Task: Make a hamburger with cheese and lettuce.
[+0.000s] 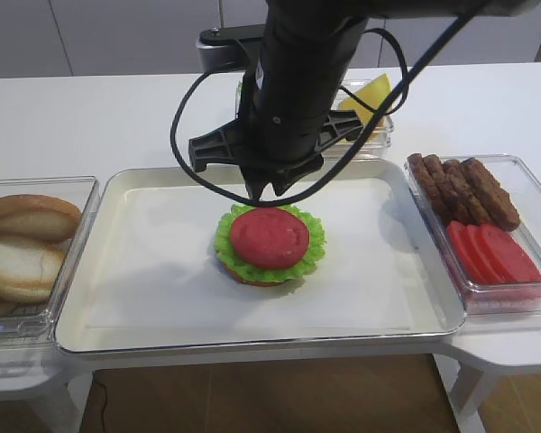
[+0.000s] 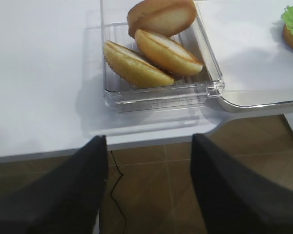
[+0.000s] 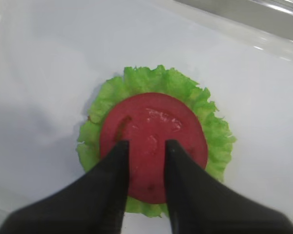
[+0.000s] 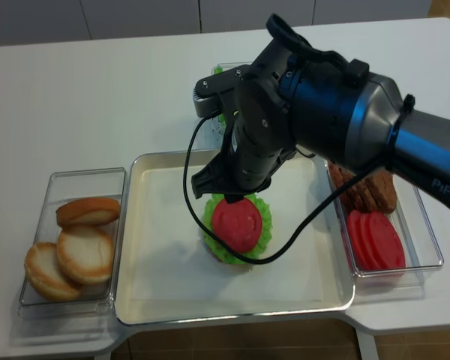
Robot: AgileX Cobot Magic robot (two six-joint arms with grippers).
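The hamburger (image 1: 269, 245) sits in the middle of the white tray (image 1: 144, 271): a brown bun base, a frilly green lettuce disc (image 1: 310, 254) and a red round slice (image 1: 270, 236) on top. My right gripper (image 1: 267, 191) hovers just above its far edge, open and empty. In the right wrist view the fingers (image 3: 118, 168) frame the red slice (image 3: 151, 122), with lettuce (image 3: 212, 131) around it. Yellow cheese slices (image 1: 368, 93) stand in a clear bin behind the right arm, mostly hidden. My left gripper (image 2: 149, 140) is open and empty, over the floor off the table's front edge.
A clear bin of bun halves (image 1: 25, 244) stands left of the tray, also in the left wrist view (image 2: 156, 48). A clear bin at the right holds brown sausage patties (image 1: 464, 188) and red slices (image 1: 494, 253). The right arm's black cable (image 1: 185, 144) loops over the tray's back.
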